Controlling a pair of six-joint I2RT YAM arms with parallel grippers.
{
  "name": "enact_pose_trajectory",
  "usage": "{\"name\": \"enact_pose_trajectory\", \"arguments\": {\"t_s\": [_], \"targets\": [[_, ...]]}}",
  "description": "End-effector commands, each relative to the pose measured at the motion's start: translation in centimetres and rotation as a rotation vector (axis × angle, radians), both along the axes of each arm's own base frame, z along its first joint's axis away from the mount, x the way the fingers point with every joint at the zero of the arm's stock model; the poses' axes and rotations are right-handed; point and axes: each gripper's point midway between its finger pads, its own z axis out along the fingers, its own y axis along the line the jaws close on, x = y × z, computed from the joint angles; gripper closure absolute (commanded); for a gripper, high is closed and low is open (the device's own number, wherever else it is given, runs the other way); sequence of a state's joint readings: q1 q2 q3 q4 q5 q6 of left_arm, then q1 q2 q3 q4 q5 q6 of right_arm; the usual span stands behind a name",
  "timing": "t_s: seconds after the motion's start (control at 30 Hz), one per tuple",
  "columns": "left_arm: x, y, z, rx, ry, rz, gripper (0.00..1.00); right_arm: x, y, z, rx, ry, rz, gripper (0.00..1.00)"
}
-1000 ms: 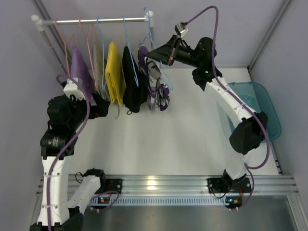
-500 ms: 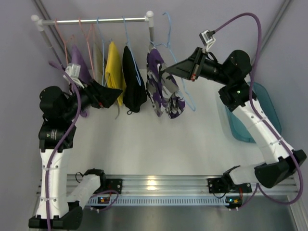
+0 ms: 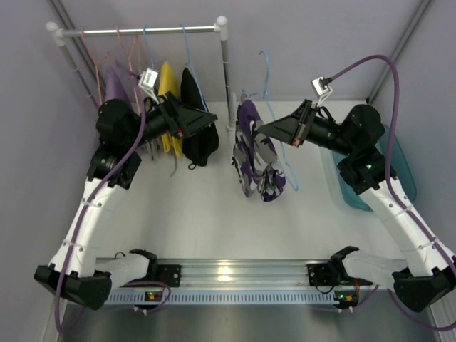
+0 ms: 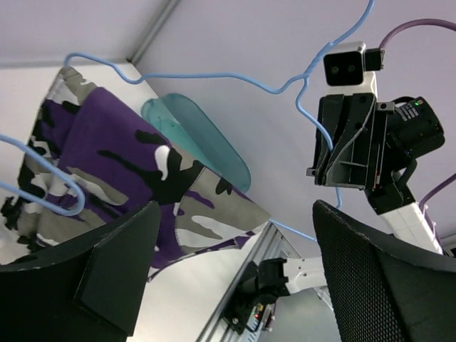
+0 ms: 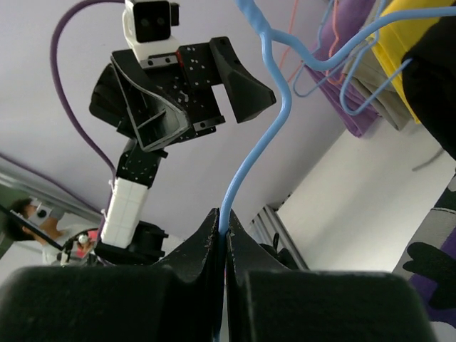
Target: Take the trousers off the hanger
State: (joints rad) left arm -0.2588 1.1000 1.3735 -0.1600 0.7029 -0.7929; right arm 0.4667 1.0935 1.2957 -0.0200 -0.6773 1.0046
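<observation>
Right wrist view: right gripper (image 5: 222, 217) pinched shut on the blue hanger (image 5: 249, 162) wire.
Camouflage trousers (image 3: 255, 160): draped on that hanger, below the right fingers, off the rail (image 3: 142, 30).
Left gripper (image 4: 235, 214): fingers (image 4: 370, 285) spread wide, facing the camouflage cloth, not touching it.
Black trousers (image 3: 199, 151): on the rail, beside the yellow garment (image 3: 169, 89).

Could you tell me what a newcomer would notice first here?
The purple camouflage trousers on a blue hanger hang in mid-air at centre, off the rail, the right gripper shut on the hanger's wire. The open left gripper points at them from beside the black garment and the yellow garment on the rail.
</observation>
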Motion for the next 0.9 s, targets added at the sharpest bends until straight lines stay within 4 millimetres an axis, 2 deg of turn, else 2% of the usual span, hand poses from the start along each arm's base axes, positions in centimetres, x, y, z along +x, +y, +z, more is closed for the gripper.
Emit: {"name": "enact_pose_trajectory", "arguments": {"t_s": [0.0,0.03,0.07,0.13,0.17,0.23,0.3,0.33,0.37,0.47,0.67,0.8,0.87], "targets": [[-0.1,-2.1,4.4,-0.075,-0.101,-0.025,0.08,-2.7,-2.7,7.0,0.111,-0.337,-0.093,1.0],[-0.5,-3.5,4.4,-0.08,-0.082,-0.058,0.08,-2.7,-2.9,6.9,0.11,-0.334,-0.107,1.0],[0.2,-4.6,3.9,-0.077,-0.057,-0.075,0.09,-2.6,-3.0,6.4,0.108,-0.325,-0.114,1.0],[-0.7,-6.8,4.5,-0.092,-0.047,-0.132,0.09,-3.0,-3.3,6.4,0.114,-0.333,-0.125,1.0],[-0.1,-7.9,4.1,-0.098,-0.032,-0.143,0.1,-2.8,-3.3,5.7,0.106,-0.321,-0.13,1.0],[-0.1,-9.4,4.2,-0.11,-0.014,-0.164,0.12,-3.1,-3.6,5.5,0.105,-0.335,-0.144,1.0],[0.3,-11.4,3.3,-0.109,0.024,-0.188,0.14,-3.2,-3.7,4.7,0.095,-0.334,-0.148,1.0],[0.0,-12.1,3.8,-0.121,0.032,-0.208,0.14,-3.3,-3.8,4.7,0.093,-0.34,-0.151,1.0],[0.7,-13.1,3.0,-0.117,0.065,-0.21,0.14,-3.3,-3.8,4.3,0.085,-0.341,-0.153,1.0],[0.7,-15.4,2.3,-0.131,0.129,-0.26,0.16,-3.2,-4.0,3.8,0.075,-0.35,-0.168,1.0],[-0.5,-19.2,3.2,-0.174,0.161,-0.349,0.23,-2.6,-3.9,3.2,0.067,-0.351,-0.182,1.0],[-0.9,-20.4,3.6,-0.21,0.192,-0.379,0.27,-1.7,-3.7,2.9,0.07,-0.34,-0.197,1.0],[-0.7,-20.6,3.6,-0.218,0.202,-0.38,0.34,-1.4,-3.7,2.7,0.067,-0.337,-0.204,1.0]]}}
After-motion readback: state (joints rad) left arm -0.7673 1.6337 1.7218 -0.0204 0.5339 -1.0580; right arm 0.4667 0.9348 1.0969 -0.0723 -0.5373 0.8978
